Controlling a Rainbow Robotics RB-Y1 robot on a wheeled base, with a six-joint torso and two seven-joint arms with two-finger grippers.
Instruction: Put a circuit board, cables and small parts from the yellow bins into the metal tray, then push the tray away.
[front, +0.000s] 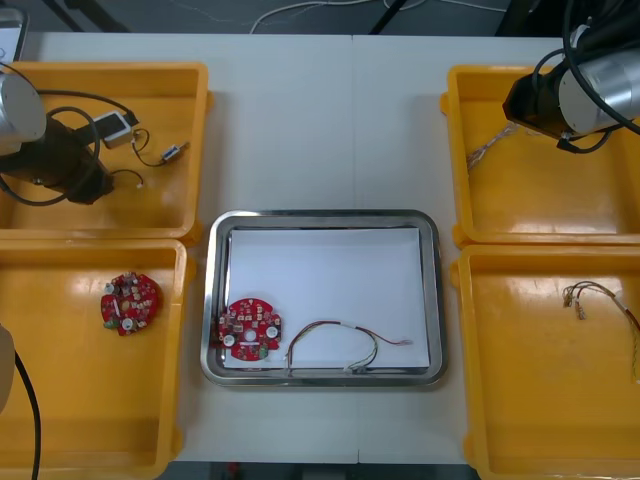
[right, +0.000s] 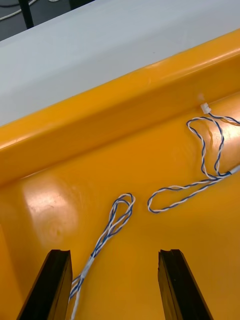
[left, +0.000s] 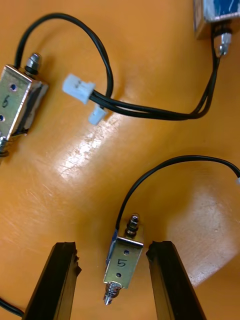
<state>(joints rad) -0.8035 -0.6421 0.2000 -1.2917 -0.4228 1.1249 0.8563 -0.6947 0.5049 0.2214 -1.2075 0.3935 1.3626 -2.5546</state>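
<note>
My left pincer (left: 112, 245) hangs in the left bin (front: 150, 205) off the tray's (front: 322, 215) far corner. It is wide open, with a small part (left: 122, 264) on a black cable (left: 150, 111) lying between the fingers. My right pincer (right: 114, 252) is wide too, over a blue-white cable (right: 105, 235) in the right bin (front: 540, 195) off the tray's other far corner. Inside the tray are a board (front: 250, 328) and a red-yellow cable (front: 335, 325).

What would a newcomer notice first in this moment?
The metal tray at centre holds a red circuit board and a cable along its near edge. The left gripper, open in the far left bin, straddles a small metal part; the right gripper hangs open over a twisted blue and white cable.
</note>
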